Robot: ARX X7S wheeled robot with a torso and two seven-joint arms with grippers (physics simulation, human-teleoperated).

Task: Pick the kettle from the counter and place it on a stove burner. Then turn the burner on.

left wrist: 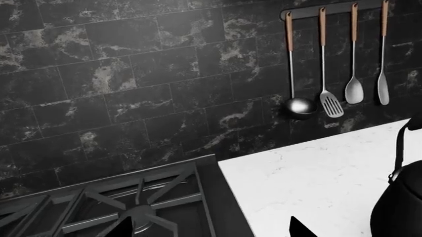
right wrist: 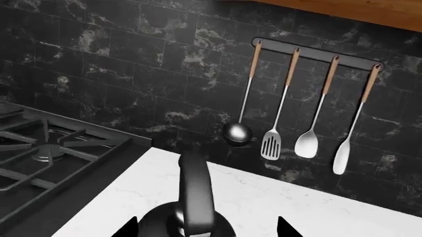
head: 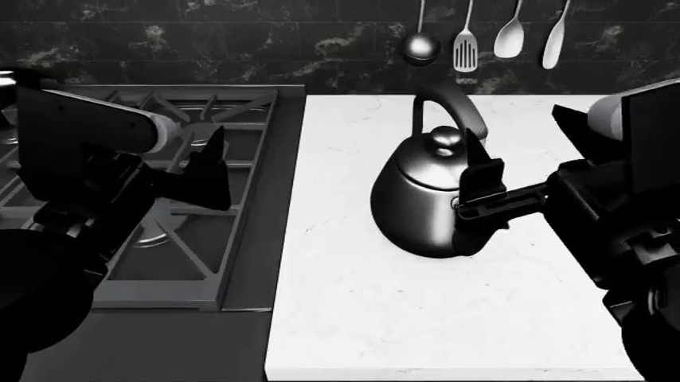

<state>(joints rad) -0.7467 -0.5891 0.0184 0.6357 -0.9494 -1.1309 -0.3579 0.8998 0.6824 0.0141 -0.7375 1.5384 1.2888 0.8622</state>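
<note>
Right gripper (head: 475, 185): spread wide, grasping nothing, fingers (head: 483, 171) dark and pointed, set just beside the kettle (head: 425, 199) on its right flank, at about the height of the lid. Cannot tell from the head view whether a fingertip touches the body. In the right wrist view, two tips (right wrist: 128, 228) low in the picture with the kettle's arched handle (right wrist: 196, 197) rising between them, jaws astride the handle and apart from it.

Left gripper (head: 212, 171): also released, empty, hanging over the stove (head: 127, 263) near its right edge, well apart from the kettle. In the left wrist view, two dark tips (left wrist: 300, 229) straddling the seam between stove and counter (left wrist: 316, 173), one over the grate, the other over white stone.

Kettle: upright on the counter, toward the back and middle of the slab, nearer the back edge than the front, clear of the left edge beside the stove. Knobbed lid (head: 444, 142) on, handle arching up toward the back wall. Shiny dark body, seen at the side of the left wrist view (left wrist: 399, 202).

Stove burner (left wrist: 135, 217): under a dark spoked grate, bare of any pot. Another ring (right wrist: 43, 155) in the right wrist view.

Behind the counter: dark marbled tile wall (left wrist: 132, 79), rail (right wrist: 316, 54) with ladle (right wrist: 237, 133), slotted turner (right wrist: 270, 145), spoon (right wrist: 308, 144) and spatula (right wrist: 341, 157) hanging by wooden handles.
</note>
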